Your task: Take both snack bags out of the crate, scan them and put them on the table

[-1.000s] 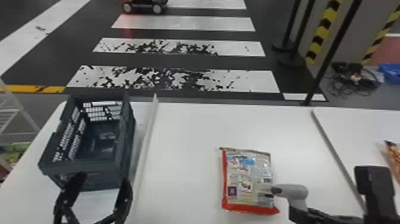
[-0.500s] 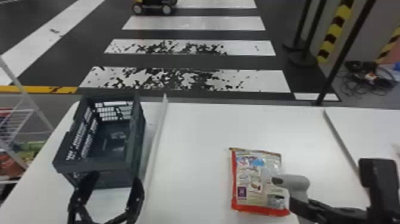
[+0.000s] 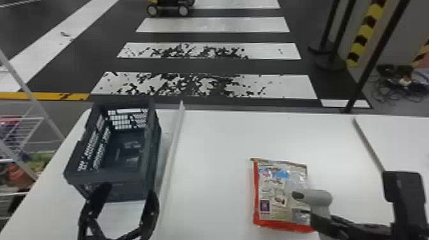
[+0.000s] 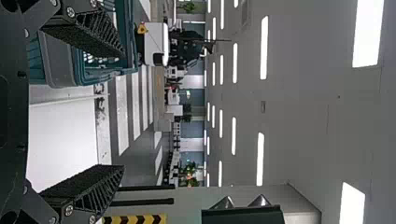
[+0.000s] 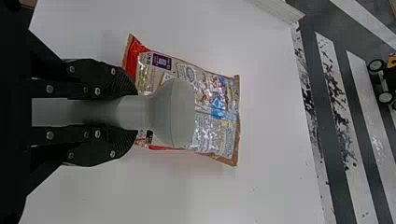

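A snack bag (image 3: 281, 191) lies flat on the table, its printed back with a code panel facing up. My right gripper (image 3: 316, 220) is shut on the handle of a grey scanner (image 3: 320, 199), whose head is over the bag's near right part. In the right wrist view the gripper (image 5: 130, 112) grips the scanner (image 5: 172, 112) above the bag (image 5: 208, 109). The dark crate (image 3: 110, 188) stands at the left; no bag is visible in the part of its inside that shows. My left gripper (image 3: 127, 196) is open at the crate's near side; its left wrist view shows the gripper (image 4: 122, 112) holding nothing, beside the crate (image 4: 60, 70).
A raised white strip (image 3: 172, 150) runs along the table (image 3: 217, 159) just right of the crate. Another tabletop edge (image 3: 368, 143) is at the right. A wire rack (image 3: 19, 127) stands left of the table, and a black post (image 3: 376, 57) behind it.
The head view has turned left, so the crate and bag sit farther right in it. Relative to the bag, the scanner in my right gripper has shifted left, farther over it. My left gripper stays by the crate.
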You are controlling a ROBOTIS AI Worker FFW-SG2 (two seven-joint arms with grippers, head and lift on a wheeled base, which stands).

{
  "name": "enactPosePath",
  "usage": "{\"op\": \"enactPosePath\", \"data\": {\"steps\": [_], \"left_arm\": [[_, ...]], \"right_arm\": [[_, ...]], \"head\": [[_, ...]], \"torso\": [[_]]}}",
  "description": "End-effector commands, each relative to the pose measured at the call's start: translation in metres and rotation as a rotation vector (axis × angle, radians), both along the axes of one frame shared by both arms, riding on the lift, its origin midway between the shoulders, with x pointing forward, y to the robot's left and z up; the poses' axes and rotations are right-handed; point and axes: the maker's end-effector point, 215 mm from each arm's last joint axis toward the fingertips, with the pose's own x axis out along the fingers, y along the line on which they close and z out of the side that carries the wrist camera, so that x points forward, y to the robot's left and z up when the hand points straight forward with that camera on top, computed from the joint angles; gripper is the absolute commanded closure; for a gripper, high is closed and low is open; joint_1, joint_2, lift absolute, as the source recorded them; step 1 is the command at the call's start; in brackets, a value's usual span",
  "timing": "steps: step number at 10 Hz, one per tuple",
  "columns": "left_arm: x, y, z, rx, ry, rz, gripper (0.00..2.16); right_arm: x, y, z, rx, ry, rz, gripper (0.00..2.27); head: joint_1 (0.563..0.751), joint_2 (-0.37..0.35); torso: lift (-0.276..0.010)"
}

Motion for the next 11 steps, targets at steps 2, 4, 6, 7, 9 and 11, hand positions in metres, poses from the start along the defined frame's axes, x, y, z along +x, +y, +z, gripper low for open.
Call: {"op": "enactPosePath", "data": {"steps": [2, 4, 6, 7, 9, 11], "left_arm": [[-0.002, 0.004, -0.001, 0.001, 0.002, 0.008, 0.15], [-0.002, 0.006, -0.001, 0.003, 0.002, 0.011, 0.15], [-0.001, 0.006, 0.000, 0.002, -0.001, 0.010, 0.15], [-0.001, 0.006, -0.001, 0.003, 0.000, 0.011, 0.15], [-0.001, 0.006, -0.002, 0.003, 0.002, 0.012, 0.15], [-0.001, 0.007, -0.003, 0.002, 0.005, 0.012, 0.15]], "right_arm": [[0.009, 0.004, -0.005, 0.004, -0.006, 0.004, 2.26], [0.010, 0.003, -0.007, 0.000, -0.004, 0.002, 2.26], [0.009, -0.001, -0.011, -0.006, 0.006, -0.003, 2.26], [0.009, -0.002, -0.010, -0.007, 0.005, -0.006, 2.26], [0.018, -0.026, -0.006, -0.033, -0.019, -0.043, 2.26], [0.023, -0.064, -0.004, -0.073, -0.036, -0.096, 2.26]], "head": [[0.695, 0.071], [0.695, 0.080], [0.695, 0.080], [0.695, 0.077], [0.695, 0.070], [0.695, 0.037]], "torso": [[-0.094], [-0.094], [-0.094], [-0.094], [-0.094], [-0.094]]}}
